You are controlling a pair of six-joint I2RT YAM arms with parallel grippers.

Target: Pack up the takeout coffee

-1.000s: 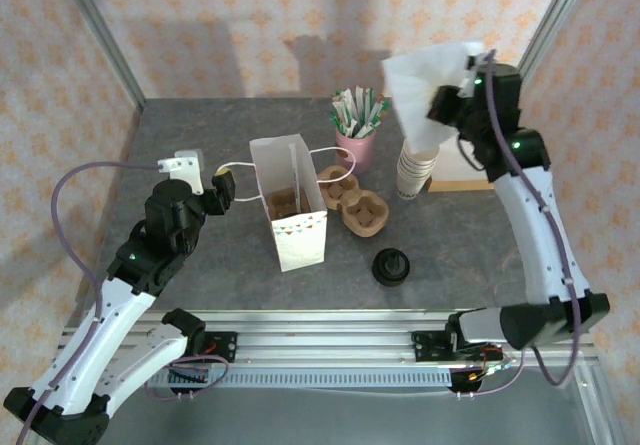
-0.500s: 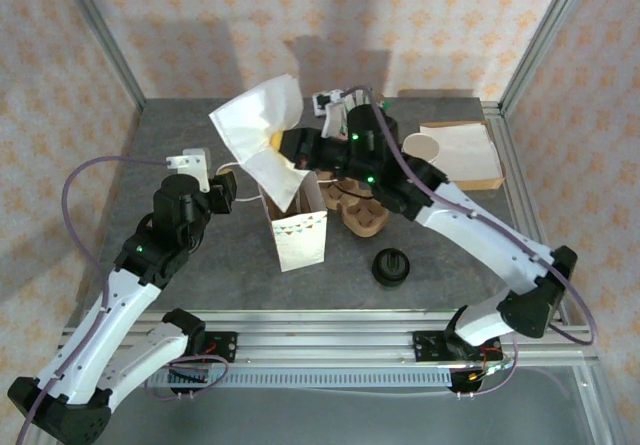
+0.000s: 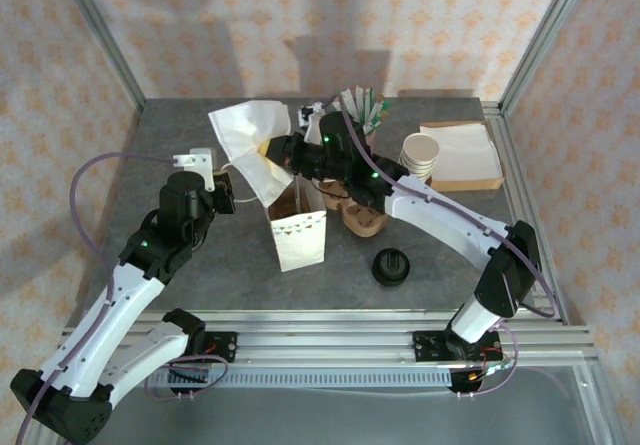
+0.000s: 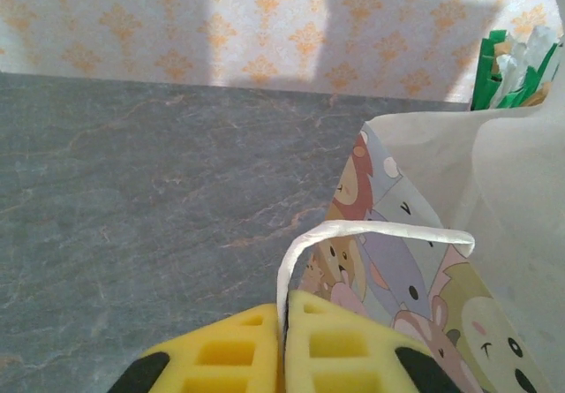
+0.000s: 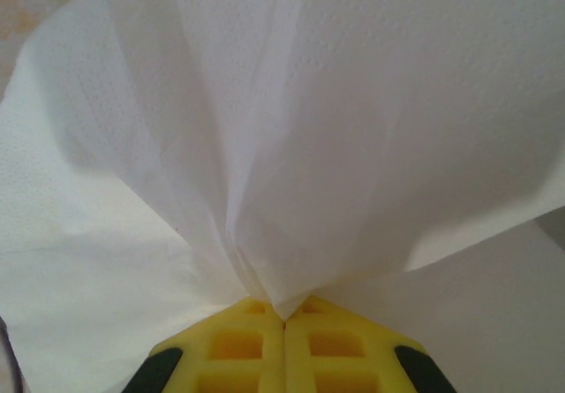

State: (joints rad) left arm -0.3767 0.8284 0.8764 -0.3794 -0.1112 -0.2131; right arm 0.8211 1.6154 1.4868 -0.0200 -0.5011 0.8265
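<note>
Yellow-padded left gripper [image 4: 282,353] pinches the white handle loop [image 4: 380,228] at the left side of the paper gift bag [image 3: 298,230], the right gripper [image 3: 272,151] (pads pressed tight) clamps a white napkin [image 3: 245,130] just above the bag's open top, and black cup lids lie on the table [image 3: 240,265] right of the bag.

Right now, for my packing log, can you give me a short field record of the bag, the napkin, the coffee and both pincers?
left pincer: shut on the bag handle
right pincer: shut on a white napkin, held over the bag's mouth
paper bag: upright, top open
takeout coffee: in the bag, already packed
</note>
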